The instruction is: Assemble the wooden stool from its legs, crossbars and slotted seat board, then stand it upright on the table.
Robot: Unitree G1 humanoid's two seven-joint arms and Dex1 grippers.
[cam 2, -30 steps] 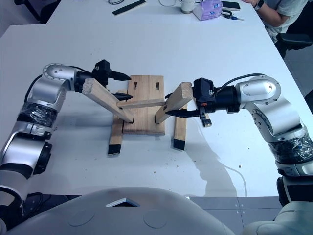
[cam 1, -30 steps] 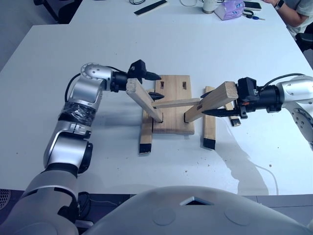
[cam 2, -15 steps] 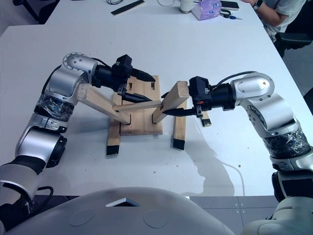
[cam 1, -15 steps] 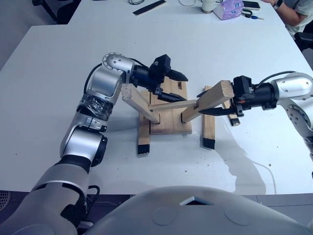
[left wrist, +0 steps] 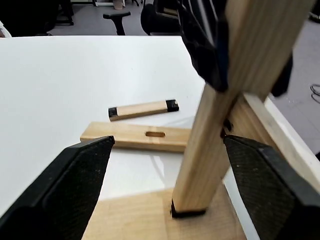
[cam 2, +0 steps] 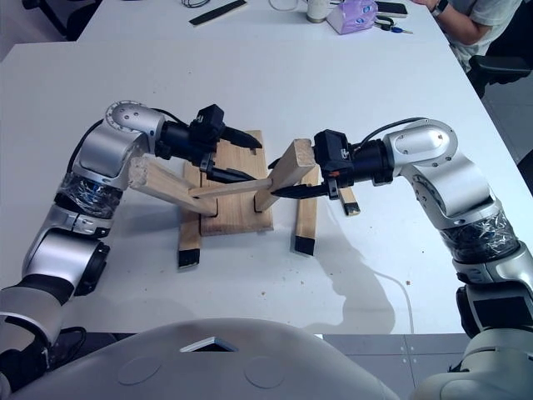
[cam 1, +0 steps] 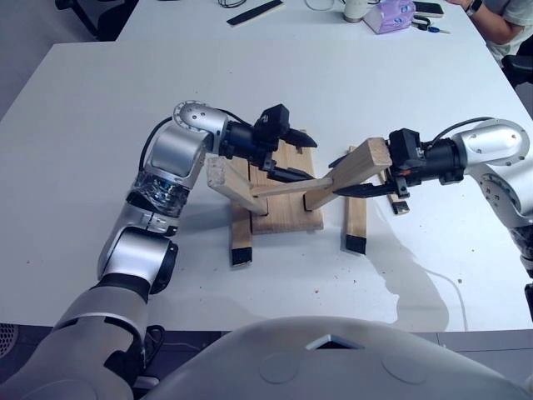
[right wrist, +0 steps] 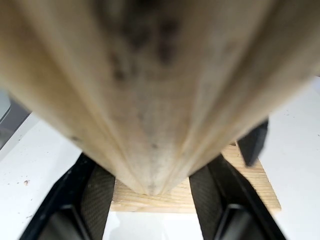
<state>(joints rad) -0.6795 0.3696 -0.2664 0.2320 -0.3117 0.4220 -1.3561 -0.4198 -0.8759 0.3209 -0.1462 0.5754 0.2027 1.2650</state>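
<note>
- two legs lean outward from the seat board (cam 1: 287, 218), which lies flat mid-tabletop (cam 1: 125, 108): left leg (cam 1: 237, 182) and right leg (cam 1: 366, 162), feet down at the board, tops splayed apart.
- anything joining them?
- yes, a crossbar (cam 1: 287, 185) runs between the pair, above the board.
- hands?
- right hand (cam 1: 346, 175) is clamped on the upper part of the right leg, one finger over it, one under. left hand (cam 1: 313, 160) hangs over the board just behind the crossbar, fingers (left wrist: 75, 185) spread wide, gripping nothing.
- what else is on the tabletop?
- one spare leg (cam 1: 241, 237) lies flat along the board's left edge, another spare leg (cam 1: 356, 221) just beside its right edge. a short bar (cam 1: 400, 202) lies a little farther right, below the right hand.
</note>
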